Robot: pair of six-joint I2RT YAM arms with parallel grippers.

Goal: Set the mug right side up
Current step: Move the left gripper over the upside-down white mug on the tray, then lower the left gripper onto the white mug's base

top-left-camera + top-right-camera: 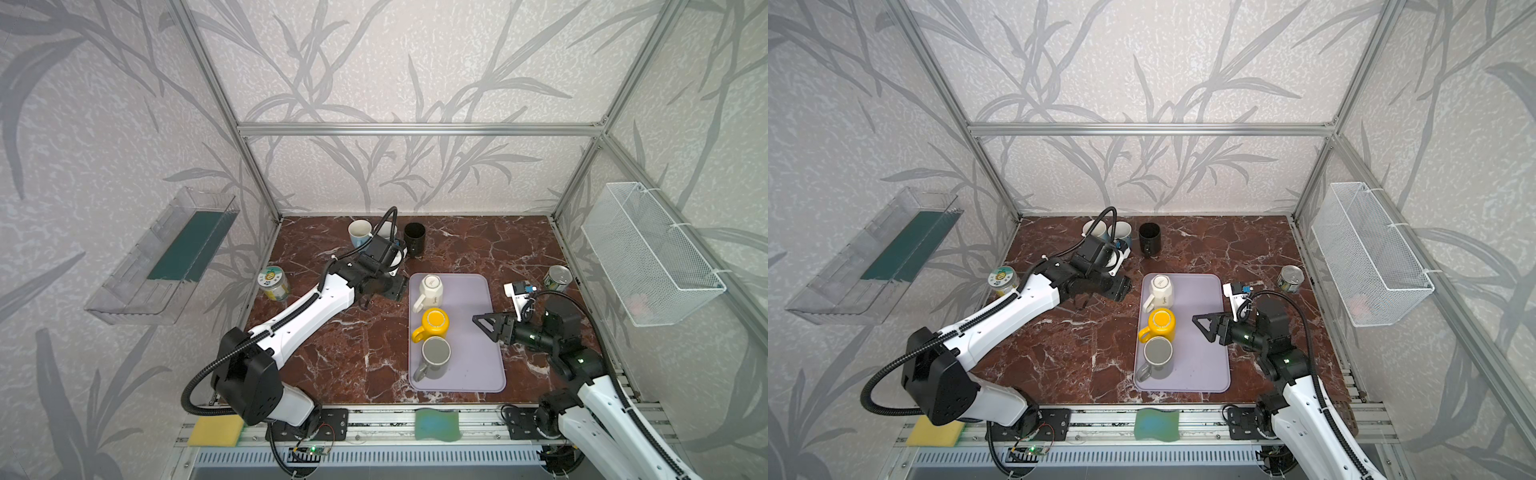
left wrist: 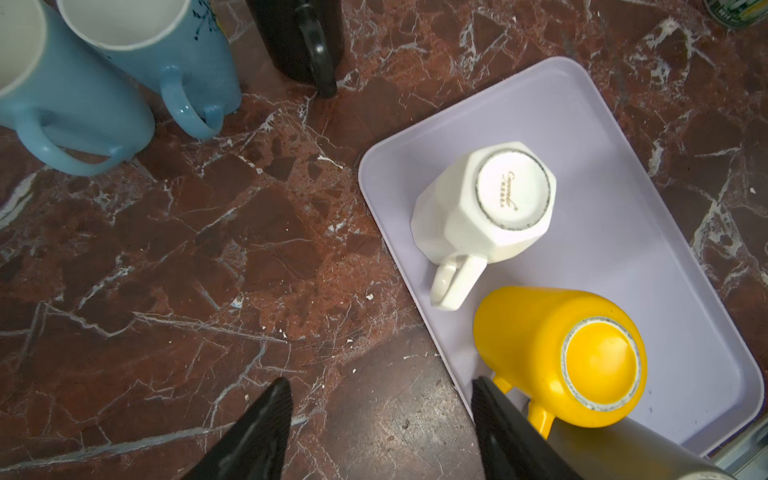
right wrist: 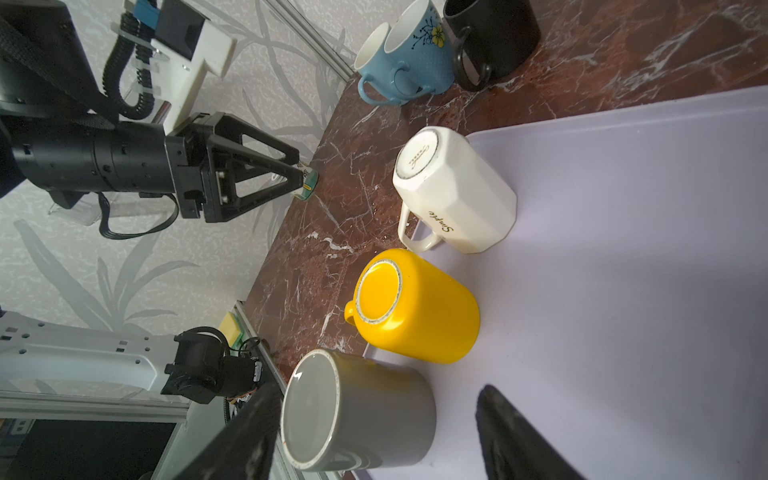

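White mug (image 1: 432,289): upside down, base up, at the far end of the tray (image 1: 469,365); handle toward the tray's left edge.
Yellow mug (image 1: 436,324): upside down, just in front of the white mug, in the same row along the tray's left side.
Grey mug (image 1: 435,355): upside down, base up, nearest the front edge, just beside the yellow mug.
Left gripper (image 3: 299,172): jaws apart with nothing between them; it hangs over the bare table (image 1: 353,353), just beside the tray's left edge and level with the white mug.
Right gripper (image 1: 484,324): jaws wide apart and empty; it hovers over the right half of the tray, pointing at the mug row and clear of all three mugs.
Blue mugs (image 2: 124,62): two, upright, at the far edge of the table.
Black mug (image 1: 414,239): upright, just beside the blue mugs.
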